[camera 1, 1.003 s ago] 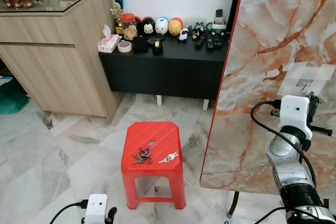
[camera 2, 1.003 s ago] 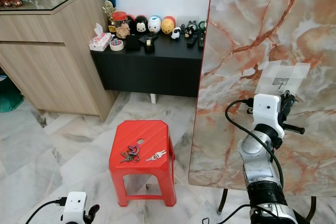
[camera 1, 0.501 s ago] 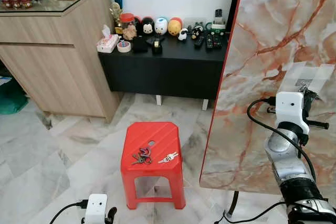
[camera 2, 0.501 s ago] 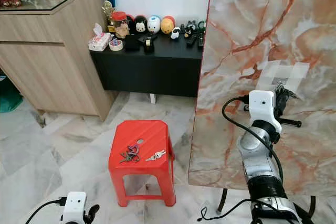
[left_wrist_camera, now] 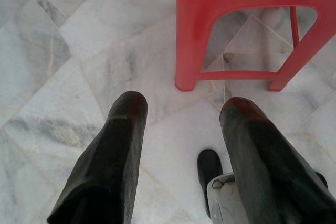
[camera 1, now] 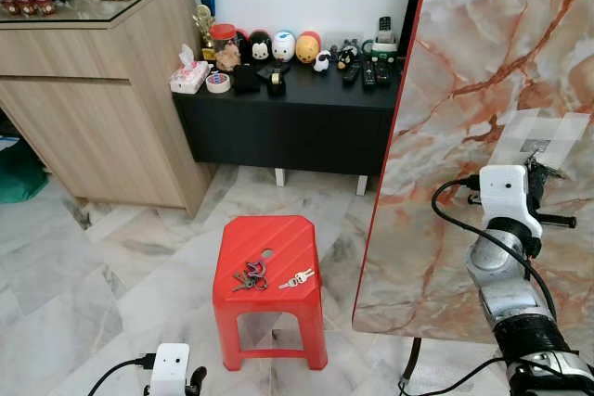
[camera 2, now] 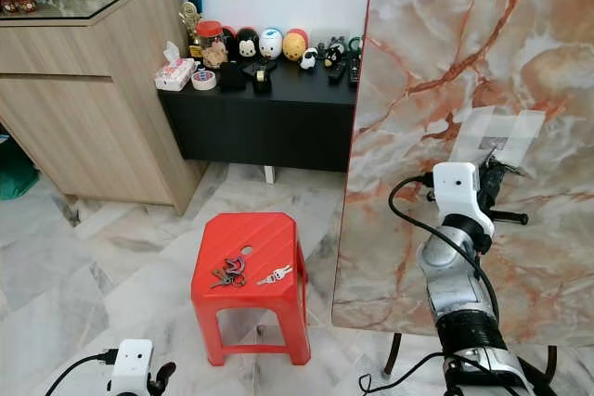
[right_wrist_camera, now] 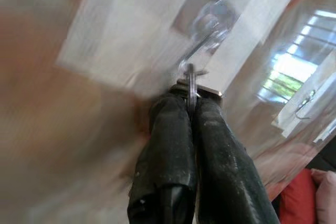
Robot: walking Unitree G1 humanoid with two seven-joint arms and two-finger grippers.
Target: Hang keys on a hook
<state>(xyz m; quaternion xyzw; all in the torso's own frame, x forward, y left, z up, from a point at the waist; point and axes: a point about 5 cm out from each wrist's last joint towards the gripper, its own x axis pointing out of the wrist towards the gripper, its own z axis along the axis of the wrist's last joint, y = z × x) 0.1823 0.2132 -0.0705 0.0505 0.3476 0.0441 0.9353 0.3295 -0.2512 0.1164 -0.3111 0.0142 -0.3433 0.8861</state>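
One key ring (right_wrist_camera: 190,83) sits pinched between the two black fingers of the right gripper (right_wrist_camera: 191,109), held right up at the hook (right_wrist_camera: 206,30), a small clear plastic piece stuck on a pale taped patch of the marble-patterned board (camera 1: 464,62). From the right wrist view the thin metal ring seems to be just at the hook's lower end, though blur makes it hard to tell whether it is already over the tip. The step in hand looks like the hanging itself; the next move probably calls for easing the ring over the hook's tip and then letting go without tugging the adhesive patch. Two more bunches of keys (camera 1: 251,275) lie on the ribbed top of the red plastic stool (camera 1: 278,238), on glossy grey-veined marble floor (camera 1: 93,257). Low beside the stool, the left gripper (left_wrist_camera: 181,156) hangs idle, its fingers spread apart and holding nothing.
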